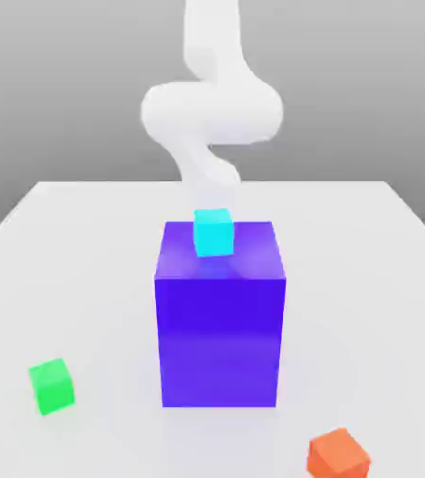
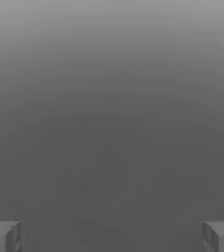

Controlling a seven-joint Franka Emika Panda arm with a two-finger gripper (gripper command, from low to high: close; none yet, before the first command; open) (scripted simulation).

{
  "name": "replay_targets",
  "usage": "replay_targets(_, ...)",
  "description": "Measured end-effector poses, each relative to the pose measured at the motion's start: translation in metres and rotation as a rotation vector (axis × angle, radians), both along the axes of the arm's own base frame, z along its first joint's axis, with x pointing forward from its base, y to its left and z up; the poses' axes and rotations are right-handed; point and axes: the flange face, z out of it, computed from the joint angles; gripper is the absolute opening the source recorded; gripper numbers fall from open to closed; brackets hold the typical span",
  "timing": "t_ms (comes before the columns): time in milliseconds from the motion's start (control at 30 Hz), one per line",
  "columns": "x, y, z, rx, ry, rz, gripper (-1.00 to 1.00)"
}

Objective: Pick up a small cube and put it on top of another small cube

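While your gripper (image 2: 112,237) stands released, you are probably before the picking; next, please align carefully over one small cube. You have three small cubes: cyan (image 1: 214,233) upon one large blue-violet block (image 1: 220,341), green (image 1: 52,386) and orange (image 1: 338,456) on one table (image 1: 365,308).

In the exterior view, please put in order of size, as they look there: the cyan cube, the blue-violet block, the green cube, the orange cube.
1. Blue-violet block
2. Orange cube
3. Green cube and cyan cube: too alike to rank
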Motion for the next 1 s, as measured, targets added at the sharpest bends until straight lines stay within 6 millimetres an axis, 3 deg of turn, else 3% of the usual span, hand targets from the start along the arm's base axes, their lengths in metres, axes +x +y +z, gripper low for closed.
replay_targets(267, 0.086, -0.071, -0.09, 0.098, 0.174, -0.226, 0.0)
replay_targets(500, 0.133, -0.146, -0.187, 0.186, 0.316, -0.431, 0.0)
replay_targets(667, 0.143, -0.21, -0.267, 0.251, 0.412, -0.599, 0.0)
replay_targets(800, 0.144, -0.247, -0.334, 0.299, 0.49, -0.71, 0.0)
replay_targets(1000, 0.123, -0.304, -0.441, 0.372, 0.603, -0.893, 0.0)
